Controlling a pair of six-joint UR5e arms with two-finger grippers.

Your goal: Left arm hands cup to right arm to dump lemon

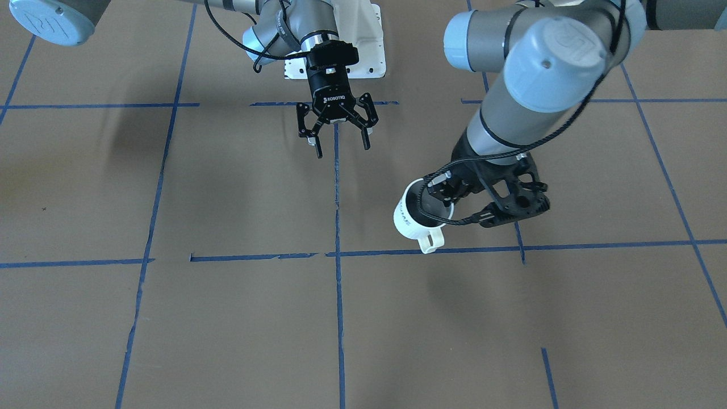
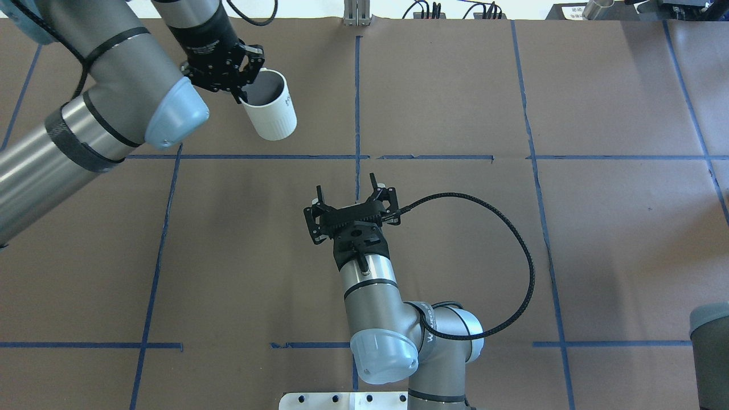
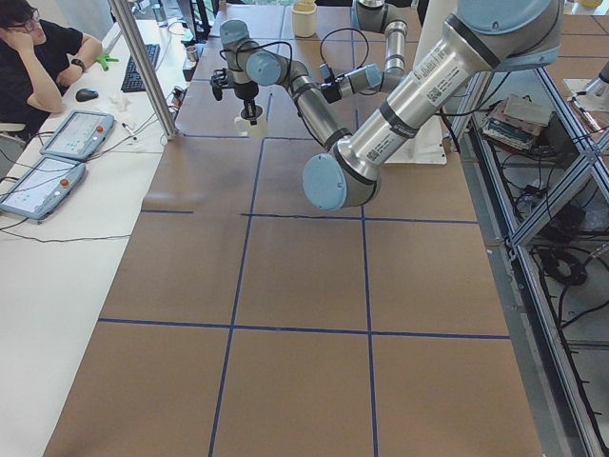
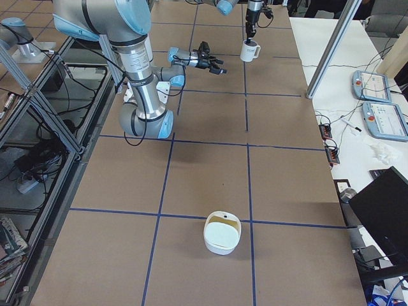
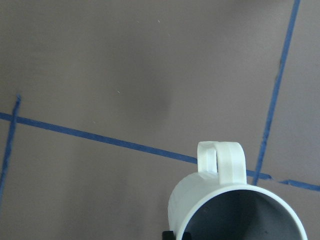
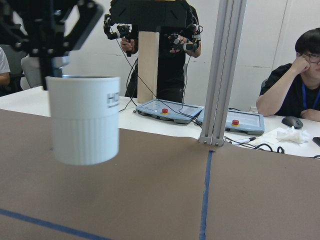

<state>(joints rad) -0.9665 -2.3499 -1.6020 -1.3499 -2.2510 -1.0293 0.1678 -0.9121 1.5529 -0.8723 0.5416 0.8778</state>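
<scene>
Left gripper (image 2: 244, 94) pinches the white HOME mug (image 2: 273, 117) by its rim, aloft over the table (image 2: 598, 256), while the right gripper (image 2: 346, 191) gapes empty: probably stiff, slick, light, so best grab the ribbed wall.

The cup (image 2: 273, 117), white and ribbed, hangs roughly upright above the table (image 2: 455, 228), its rim pinched by the left gripper (image 2: 244, 95). Its grey inside is shadowed, so its contents cannot be told.

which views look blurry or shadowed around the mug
Right wrist view: the mug is close and soft, the background sharper. Left wrist view: the mug is cut off by the bottom edge, its inside shaded. Front-facing view: soft, diffuse shadows on the table, no glare.
</scene>
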